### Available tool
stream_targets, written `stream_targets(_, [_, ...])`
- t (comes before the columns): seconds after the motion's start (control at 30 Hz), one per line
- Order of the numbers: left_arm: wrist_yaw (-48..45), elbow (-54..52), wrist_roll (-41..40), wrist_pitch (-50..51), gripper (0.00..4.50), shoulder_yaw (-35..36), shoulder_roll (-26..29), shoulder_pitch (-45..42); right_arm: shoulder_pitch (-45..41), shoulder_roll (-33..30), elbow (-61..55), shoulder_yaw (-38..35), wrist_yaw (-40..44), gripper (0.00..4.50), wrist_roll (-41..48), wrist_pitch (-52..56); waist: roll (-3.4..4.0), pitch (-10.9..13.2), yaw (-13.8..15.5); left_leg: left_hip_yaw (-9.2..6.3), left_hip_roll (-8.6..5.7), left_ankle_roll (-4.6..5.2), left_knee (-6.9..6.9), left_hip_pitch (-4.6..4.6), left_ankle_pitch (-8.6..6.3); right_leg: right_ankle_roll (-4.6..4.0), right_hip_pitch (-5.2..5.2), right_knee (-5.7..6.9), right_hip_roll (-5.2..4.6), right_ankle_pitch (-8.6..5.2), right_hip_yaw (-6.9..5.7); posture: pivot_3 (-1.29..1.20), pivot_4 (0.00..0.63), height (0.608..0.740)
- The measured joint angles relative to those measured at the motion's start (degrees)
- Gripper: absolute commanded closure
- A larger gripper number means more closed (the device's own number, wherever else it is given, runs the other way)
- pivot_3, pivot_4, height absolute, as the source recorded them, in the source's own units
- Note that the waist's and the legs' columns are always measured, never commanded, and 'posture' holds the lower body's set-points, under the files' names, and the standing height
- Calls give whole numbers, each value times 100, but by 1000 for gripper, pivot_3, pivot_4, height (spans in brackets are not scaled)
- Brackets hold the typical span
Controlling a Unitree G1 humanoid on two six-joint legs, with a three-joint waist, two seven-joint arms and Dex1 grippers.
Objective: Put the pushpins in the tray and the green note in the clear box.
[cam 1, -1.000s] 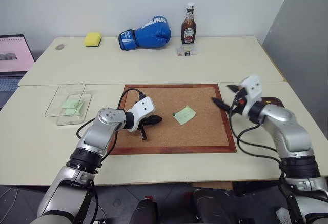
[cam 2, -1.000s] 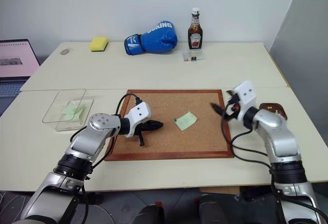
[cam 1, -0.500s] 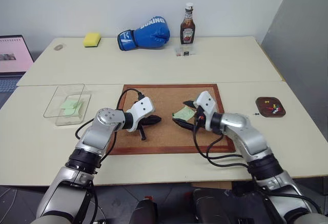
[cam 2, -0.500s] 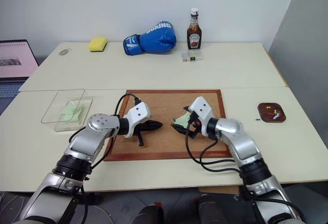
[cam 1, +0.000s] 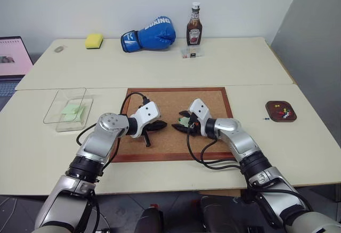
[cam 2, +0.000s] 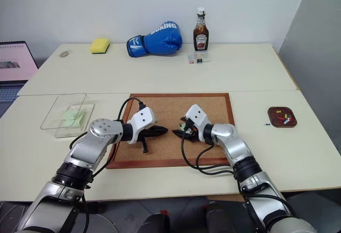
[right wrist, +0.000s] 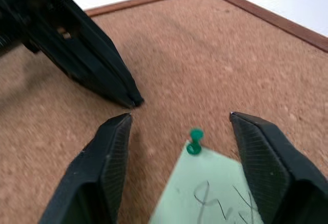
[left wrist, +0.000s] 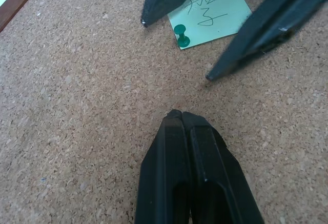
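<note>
A large cork board (cam 1: 176,121) lies under both arms. On it, the green note (left wrist: 210,11) sits between the spread fingers of the right gripper (right wrist: 179,126), pinned at its near corner by 1 green pushpin (right wrist: 194,141). The left gripper (left wrist: 182,116), fingers pressed together and holding nothing, rests just short of that corner, tip to tip with the right one.

The clear box (cam 1: 66,107) lies well to the left gripper's outer side; the tray (cam 1: 281,110), already holding pins, lies well off to the right.

The step looks like pulling the pin: close squarely on its head and lift straight.

A second ago the right gripper hovered near the board's right edge, opened wider.
</note>
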Motion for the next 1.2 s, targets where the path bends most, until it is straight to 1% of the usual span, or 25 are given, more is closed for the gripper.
stream_targets(0.1, [2, -17, -1, 28, 4500, 33, 4, 25, 0, 18, 10, -4, 29, 3013, -7, -43, 0, 0, -22, -1, 2, 0, -3, 5, 0, -3, 1, 3, 2, -2, -2, 0, 150, 740])
stream_targets(0.33, [2, -29, 0, 94, 4500, 43, 4, 26, 0, 44, 10, -70, -8, 4400, -45, -52, 0, 0, -47, -1, 1, 0, -2, 11, 0, -11, 6, 2, 2, -6, 0, 0, 150, 740])
stream_targets(0.37, [2, -41, 0, 99, 4500, 43, 4, 31, 0, 46, 10, -83, -10, 4480, -46, -52, 0, 0, -47, -1, 1, 0, -3, 10, 0, -11, 7, 2, 2, -6, 0, 0, 150, 740])
stream_targets(0.67, [4, -21, 1, 104, 4500, 44, -1, -13, 1, 81, 9, -103, -87, 4480, -107, -42, 0, 0, -46, 0, 1, 0, -3, 11, 0, -11, 7, 3, 2, -7, 0, 0, 150, 740])
stream_targets(0.87, [23, -56, 1, 113, 4500, 45, -2, 37, 6, 124, -108, -250, -133, 4480, 11, 206, 0, 0, -47, 0, 1, 0, -2, 10, 0, -11, 7, 2, 2, -7, 1, 0, 150, 740])
stream_targets(1.03, [86, -149, -1, 121, 4500, 62, -2, 119, -9, 22, -792, -655, -237, 4480, 251, 471, 0, 0, -46, -1, 1, 0, -3, 10, 0, -8, 8, 1, 1, -5, 0, 0, 150, 740])
stream_targets(1.2, [134, -172, -5, 174, 4500, 80, -39, 140, 34, -132, -1271, -836, -287, 4480, 361, 843, 0, 0, -44, -1, 1, 0, -5, 12, 0, -13, 8, 1, 1, -8, 0, 0, 150, 740])
